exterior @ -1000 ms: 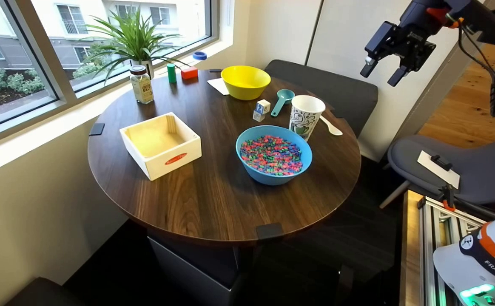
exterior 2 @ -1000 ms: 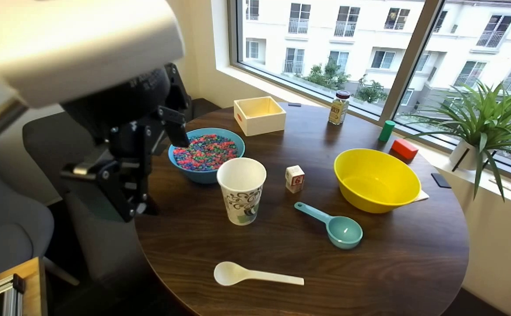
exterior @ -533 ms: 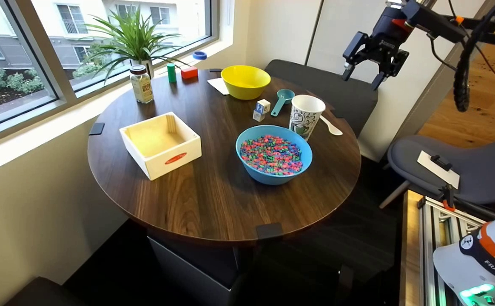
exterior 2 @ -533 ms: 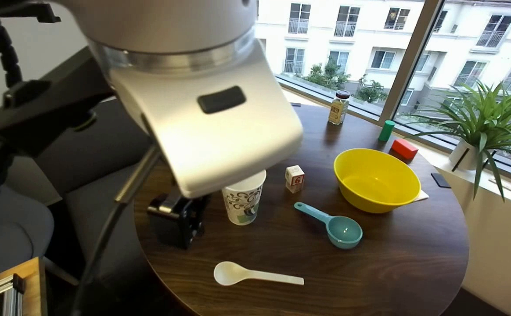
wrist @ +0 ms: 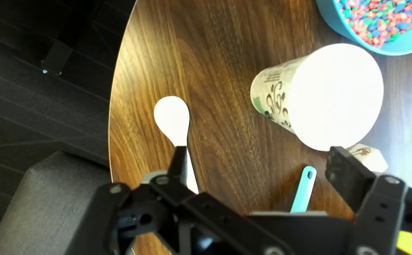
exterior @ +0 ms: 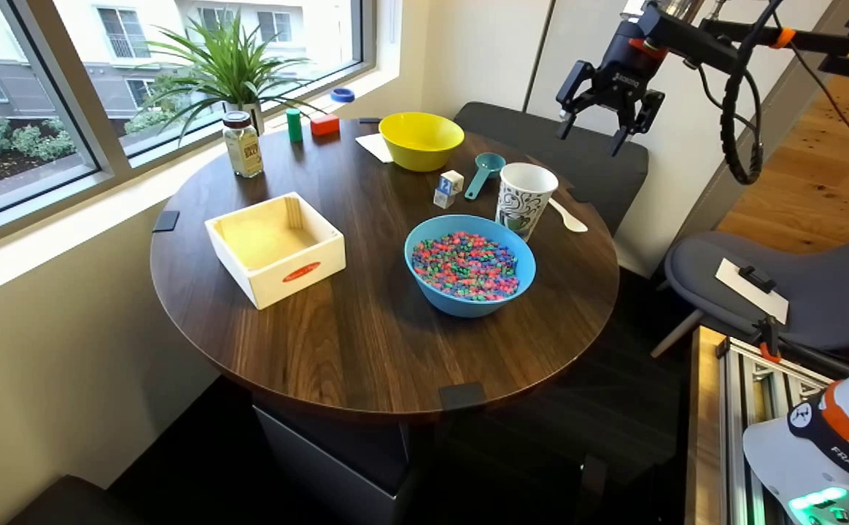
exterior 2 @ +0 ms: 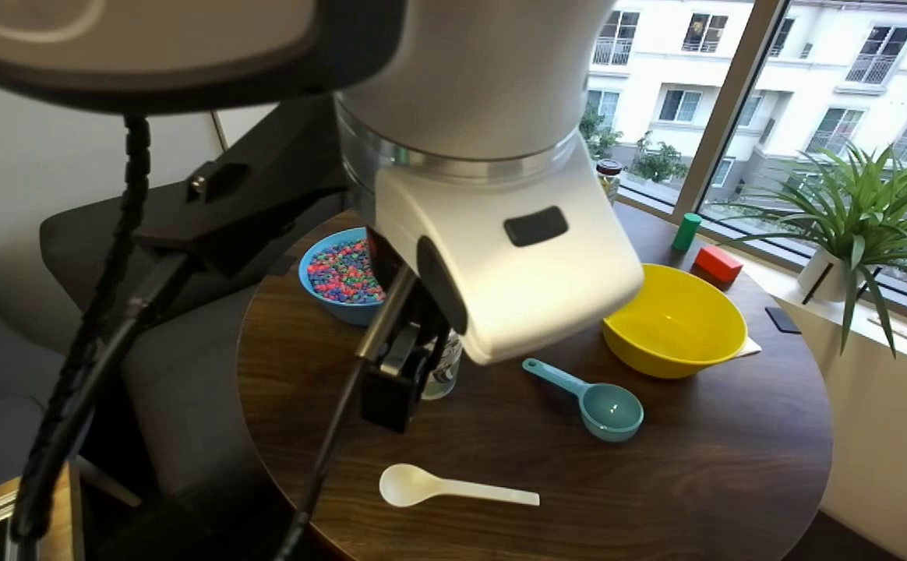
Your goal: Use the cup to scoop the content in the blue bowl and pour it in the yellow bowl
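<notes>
The cup [exterior: 524, 200] is a white paper cup with a dark swirl print, upright on the table beside the blue bowl [exterior: 468, 309]. In an exterior view the arm mostly hides the cup [exterior 2: 444, 378]. In the wrist view the cup [wrist: 337, 95] shows its mouth. The multicoloured content [exterior: 468, 264] fills much of the blue bowl; it also shows in the wrist view [wrist: 383, 21]. The yellow bowl [exterior: 424, 154] stands farther back with no content visible inside [exterior 2: 672, 343]. My gripper [exterior: 591, 138] is open and empty, above the table's edge, higher than the cup and apart from it.
A pale spoon [exterior 2: 453, 489], a teal scoop [exterior 2: 612, 409] and stacked letter blocks [exterior: 447, 189] lie near the cup. A wooden box [exterior: 300, 273], a spice jar [exterior: 243, 146], a green cylinder [exterior: 294, 125] and a red block [exterior: 324, 125] stand farther off.
In both exterior views the arm has moved in over the table, closer to the cup. It now covers most of the cup and the wooden box in an exterior view. The gripper stays open.
</notes>
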Controlling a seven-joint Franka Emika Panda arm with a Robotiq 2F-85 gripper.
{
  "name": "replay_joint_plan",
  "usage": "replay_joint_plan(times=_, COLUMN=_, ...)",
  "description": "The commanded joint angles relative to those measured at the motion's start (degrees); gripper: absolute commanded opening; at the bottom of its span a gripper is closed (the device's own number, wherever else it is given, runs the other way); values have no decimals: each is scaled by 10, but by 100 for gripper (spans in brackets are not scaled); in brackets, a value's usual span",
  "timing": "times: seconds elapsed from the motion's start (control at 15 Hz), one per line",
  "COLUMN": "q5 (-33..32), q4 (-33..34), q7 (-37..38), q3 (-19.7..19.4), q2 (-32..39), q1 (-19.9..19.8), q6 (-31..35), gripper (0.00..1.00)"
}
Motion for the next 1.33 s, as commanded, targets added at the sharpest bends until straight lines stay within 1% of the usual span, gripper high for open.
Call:
replay_joint_plan(times=0.0, q5=26, q4=39, q7=19, q3=-14, q2=50, q1=4, q6=-27, gripper=100)
replay_joint_plan(times=0.73, q5=91, q4=108, q7=55, q3=-25, q2=158, q1=10, q6=-63, gripper=100)
replay_joint_plan(times=1.27, q5=111, q4=143, q7=91, q3=-25, q2=219, q1=12, q6=-87, gripper=100)
